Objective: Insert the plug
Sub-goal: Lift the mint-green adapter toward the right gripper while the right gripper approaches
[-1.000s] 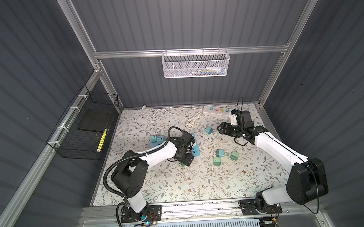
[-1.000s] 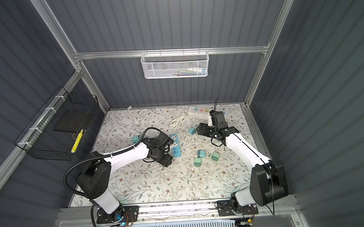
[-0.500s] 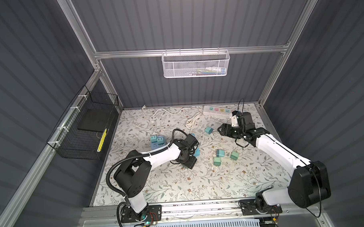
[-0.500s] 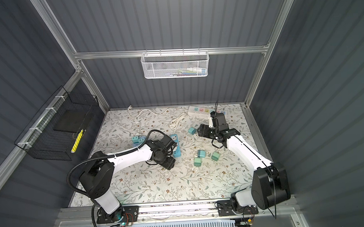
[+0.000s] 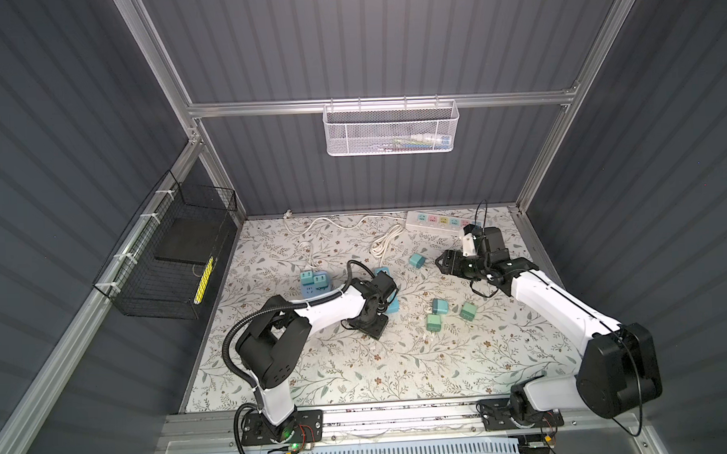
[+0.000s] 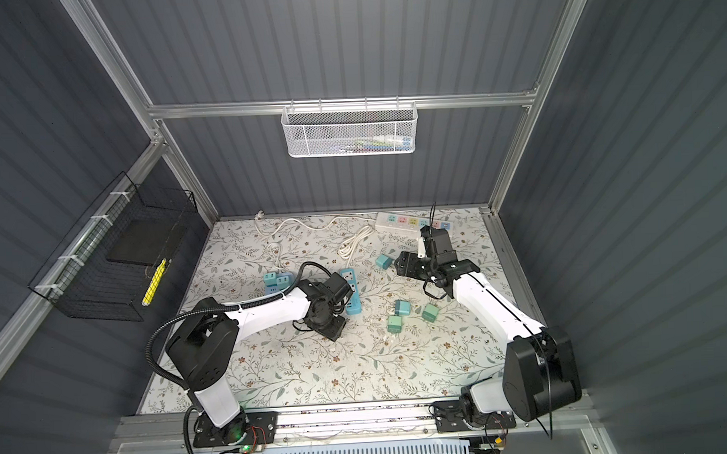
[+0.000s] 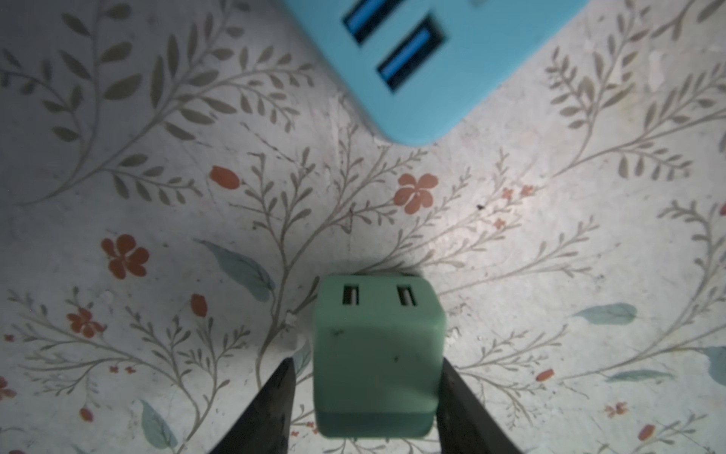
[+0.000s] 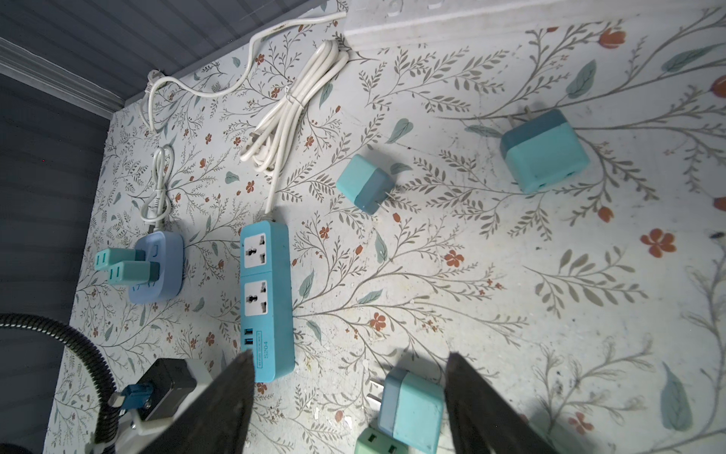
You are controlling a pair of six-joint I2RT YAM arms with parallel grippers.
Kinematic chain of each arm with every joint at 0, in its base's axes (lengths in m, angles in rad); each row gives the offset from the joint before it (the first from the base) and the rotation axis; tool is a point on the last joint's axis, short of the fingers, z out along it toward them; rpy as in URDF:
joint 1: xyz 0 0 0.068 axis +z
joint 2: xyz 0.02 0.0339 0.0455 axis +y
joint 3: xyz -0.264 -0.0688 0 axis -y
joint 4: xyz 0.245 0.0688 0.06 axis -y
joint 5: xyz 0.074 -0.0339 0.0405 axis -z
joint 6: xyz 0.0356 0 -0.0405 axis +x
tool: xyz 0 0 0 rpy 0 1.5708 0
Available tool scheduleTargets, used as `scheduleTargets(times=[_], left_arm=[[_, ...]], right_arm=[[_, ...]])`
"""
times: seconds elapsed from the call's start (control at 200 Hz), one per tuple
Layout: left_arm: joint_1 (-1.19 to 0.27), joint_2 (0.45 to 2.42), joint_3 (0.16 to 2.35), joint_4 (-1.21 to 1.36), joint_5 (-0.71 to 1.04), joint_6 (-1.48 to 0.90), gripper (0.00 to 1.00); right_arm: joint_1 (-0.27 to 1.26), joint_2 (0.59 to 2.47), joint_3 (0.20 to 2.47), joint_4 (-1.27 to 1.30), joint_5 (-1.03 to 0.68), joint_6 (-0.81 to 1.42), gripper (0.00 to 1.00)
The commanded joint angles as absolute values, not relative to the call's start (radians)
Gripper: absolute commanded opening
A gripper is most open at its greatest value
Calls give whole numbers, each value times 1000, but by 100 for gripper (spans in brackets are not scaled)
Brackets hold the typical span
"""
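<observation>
Near the middle of the flowered mat (image 5: 358, 373), your left claw (image 7: 367, 359) is pointing down, and the green plug (image 7: 379, 338) is sitting between its two fingers (image 7: 271, 405). In the left wrist view one finger is touching the plug's side, while the other is showing a thin strip of mat between itself and the plug. So the claw is standing spread around the plug, not pinching it. The plug's face with two small slots is pointing away from the wrist, toward the blue power strip (image 7: 412, 59). The strip is lying just beyond the plug, with a bare patch of mat between them. In both top views the claw is covering the plug, right beside the near end of the strip.

Your right claw (image 8: 349, 355) is hanging over the far right part of the mat. Its fingers are spread wide and are holding nothing. In a top view it is pointing toward a lone teal plug (image 5: 417, 260). Three more plugs (image 5: 439, 306) are lying together between the two arms. A white power strip (image 5: 436, 222) is lying along the back wall. A pale blue socket block (image 5: 314, 281) with two plugs in it is sitting to the left of the blue strip.
</observation>
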State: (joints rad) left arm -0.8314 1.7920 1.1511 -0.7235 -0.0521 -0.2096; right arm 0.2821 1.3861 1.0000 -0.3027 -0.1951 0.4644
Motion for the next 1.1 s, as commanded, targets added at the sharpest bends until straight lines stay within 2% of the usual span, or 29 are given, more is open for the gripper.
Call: scheduleTargets(times=[0.0, 0.14, 0.475, 0.56, 0.67, 0.835, 0.961, 1.096], left_arm=[[-842, 1814, 1178, -762, -82, -232, 53], [-854, 1818, 1180, -747, -119, -250, 45], [-877, 1749, 1113, -647, -144, -248, 32], [-880, 1662, 1075, -565, -143, -229, 28], [-883, 1507, 981, -359, -125, -187, 28], [-884, 1338, 829, -35, -122, -93, 23], [-884, 1299, 804, 64, -132, -34, 20], [-884, 1308, 822, 80, -120, 3, 19]], right_arm=[[279, 1370, 980, -287, -197, 469, 76], [279, 1382, 967, -274, -213, 475, 76], [279, 1364, 959, -284, -209, 471, 76], [279, 1355, 960, -286, -227, 481, 75], [285, 1335, 961, -276, -277, 505, 72], [352, 1352, 1003, -268, -397, 517, 59], [413, 1365, 1038, -235, -472, 534, 46], [501, 1392, 1082, -217, -526, 508, 45]])
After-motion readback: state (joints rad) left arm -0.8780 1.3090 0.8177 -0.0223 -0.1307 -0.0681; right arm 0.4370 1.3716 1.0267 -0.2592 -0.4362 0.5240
